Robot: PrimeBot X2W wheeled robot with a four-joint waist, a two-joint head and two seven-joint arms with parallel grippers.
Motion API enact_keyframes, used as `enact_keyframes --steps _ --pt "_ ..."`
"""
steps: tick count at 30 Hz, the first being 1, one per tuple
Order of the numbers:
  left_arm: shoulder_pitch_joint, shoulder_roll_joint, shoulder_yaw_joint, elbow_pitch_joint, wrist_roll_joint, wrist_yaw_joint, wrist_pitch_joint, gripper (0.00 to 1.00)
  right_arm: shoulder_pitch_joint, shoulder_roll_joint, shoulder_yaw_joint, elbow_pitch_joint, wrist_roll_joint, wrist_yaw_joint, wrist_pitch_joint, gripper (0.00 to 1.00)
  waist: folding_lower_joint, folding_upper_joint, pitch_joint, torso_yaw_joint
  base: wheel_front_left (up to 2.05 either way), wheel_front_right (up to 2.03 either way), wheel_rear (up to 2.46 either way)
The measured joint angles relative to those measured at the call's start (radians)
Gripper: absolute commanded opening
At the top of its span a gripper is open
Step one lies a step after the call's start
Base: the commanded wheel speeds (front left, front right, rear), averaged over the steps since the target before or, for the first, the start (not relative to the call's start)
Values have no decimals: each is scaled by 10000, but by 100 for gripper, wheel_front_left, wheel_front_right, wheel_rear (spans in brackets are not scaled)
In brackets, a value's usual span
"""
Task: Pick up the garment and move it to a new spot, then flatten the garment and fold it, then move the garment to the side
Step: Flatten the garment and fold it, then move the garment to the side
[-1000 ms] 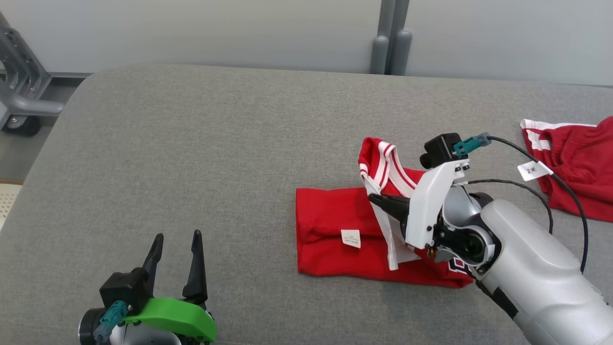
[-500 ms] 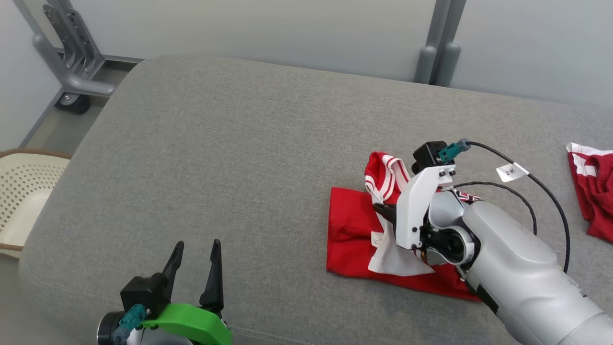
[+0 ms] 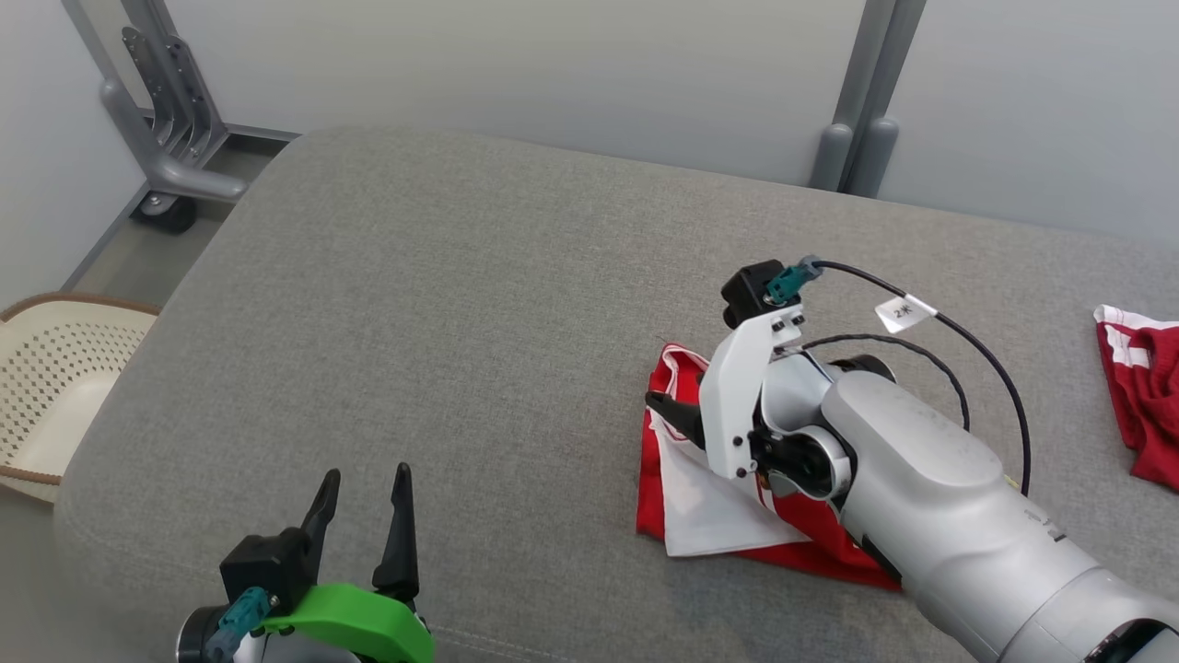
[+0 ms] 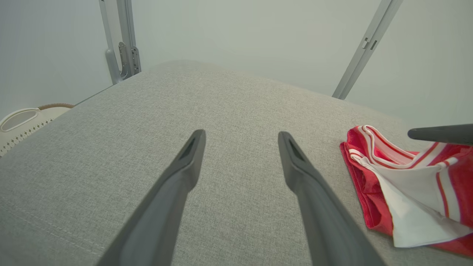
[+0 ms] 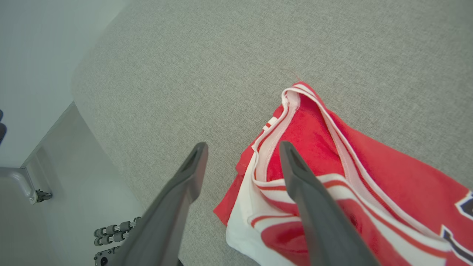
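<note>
The garment (image 3: pixel 714 511) is a red jersey with white trim, lying folded on the grey padded surface (image 3: pixel 442 276) right of centre, its white inner side turned up. My right gripper (image 3: pixel 665 407) hovers just over the garment's left edge. In the right wrist view this gripper (image 5: pixel 242 146) is open, one finger above the striped collar of the garment (image 5: pixel 332 162), and grips nothing. My left gripper (image 3: pixel 366 477) stands open near the front edge, well left of the garment. In the left wrist view, the left gripper (image 4: pixel 241 136) is empty, with the garment (image 4: pixel 399 192) at the right.
A second red and white garment (image 3: pixel 1142 405) lies at the far right edge. A cream perforated basket (image 3: pixel 55 387) stands on the floor to the left. A grey wheeled frame (image 3: pixel 170 157) is at the back left. Wide bare surface lies left of the garment.
My right gripper has opened and let go of the raised fold, which now lies rumpled over the garment's left part. The head camera has turned left. The left gripper stays open.
</note>
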Motion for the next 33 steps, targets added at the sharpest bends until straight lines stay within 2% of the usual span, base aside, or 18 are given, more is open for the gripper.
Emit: enact_keyframes --steps 8,14,20,23,33 --pt "13 19 211 -12 0 4 -31 100 -639 184 194 -161 -115 644 -309 100 0 0 -214 -355 0 0 0" --pt "89 96 412 -128 0 4 -71 100 -1011 -33 -510 -188 29 660 -918 100 0 0 -330 -775 0 0 0" --pt "256 151 508 -366 17 6 -77 100 -878 -986 -1177 157 405 658 -1250 100 0 0 -340 -1278 0 0 0" --pt "277 153 514 -447 19 6 -102 100 -472 -1294 -1373 251 604 721 -1409 100 0 0 -303 -1535 0 0 0" --pt "279 151 479 -884 117 8 -52 100 1027 -1695 -1680 370 1296 974 -1699 100 0 0 174 -2109 0 0 0"
